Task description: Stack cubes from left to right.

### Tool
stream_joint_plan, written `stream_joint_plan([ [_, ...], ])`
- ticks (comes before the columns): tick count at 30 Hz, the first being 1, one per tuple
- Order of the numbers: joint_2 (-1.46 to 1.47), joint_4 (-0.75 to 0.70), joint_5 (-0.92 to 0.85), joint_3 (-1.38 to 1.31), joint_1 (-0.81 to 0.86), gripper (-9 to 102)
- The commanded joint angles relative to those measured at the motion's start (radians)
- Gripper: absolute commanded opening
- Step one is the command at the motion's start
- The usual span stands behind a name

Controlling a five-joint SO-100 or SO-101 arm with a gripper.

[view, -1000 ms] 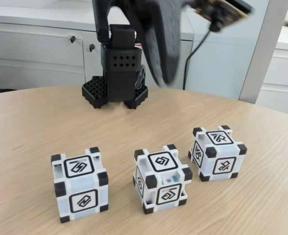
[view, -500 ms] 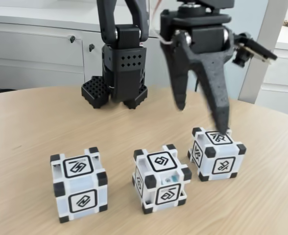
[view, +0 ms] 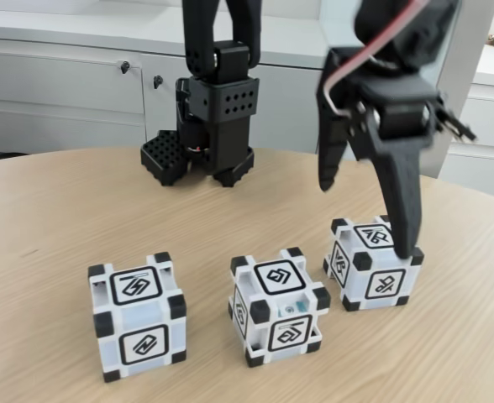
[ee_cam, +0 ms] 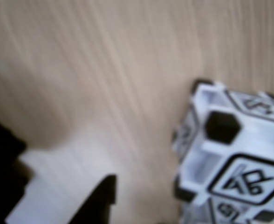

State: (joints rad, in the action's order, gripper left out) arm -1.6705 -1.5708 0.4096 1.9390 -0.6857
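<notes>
Pale wood grain covers the round desk [view: 54, 201] on which three white cubes with black corner blocks stand in a row, well apart from one another. In the fixed view the left cube [view: 138, 315] and the middle cube [view: 279, 306] sit nearest the camera, while the right cube [view: 372, 262] stands a little farther back. The black pincer [view: 369, 214] hangs over that right cube with its jaws spread wide and nothing between them. Its longer finger [view: 402, 193] reaches down to the cube's far right top corner, at or just above it; whether it touches cannot be told. The shorter finger [view: 329, 164] ends higher up, above and to the left of the cube, clear of it. So the cube lies mostly below the gap, toward the longer finger. The arm's base [view: 198, 155] stands at the far side of the desk, behind the space between the left and middle cubes. In the blurred wrist view the right cube [ee_cam: 235, 158] fills the lower right, with a dark finger tip [ee_cam: 99, 200] at the lower left, apart from it.
</notes>
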Motion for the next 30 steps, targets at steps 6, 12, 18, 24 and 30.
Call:
stream_joint_plan([
  [6, 0.144, 0.018, 0.028, -0.184, 0.003, 46],
  [12, 0.213, 0.055, 0.052, -0.184, 0.003, 36],
  [18, 0.225, 0.106, 0.055, -0.172, 0.005, 1],
  [24, 0.015, 0.089, 0.009, -0.184, 0.006, 0],
  [30, -0.350, 0.084, -0.109, -0.169, 0.164, 0],
])
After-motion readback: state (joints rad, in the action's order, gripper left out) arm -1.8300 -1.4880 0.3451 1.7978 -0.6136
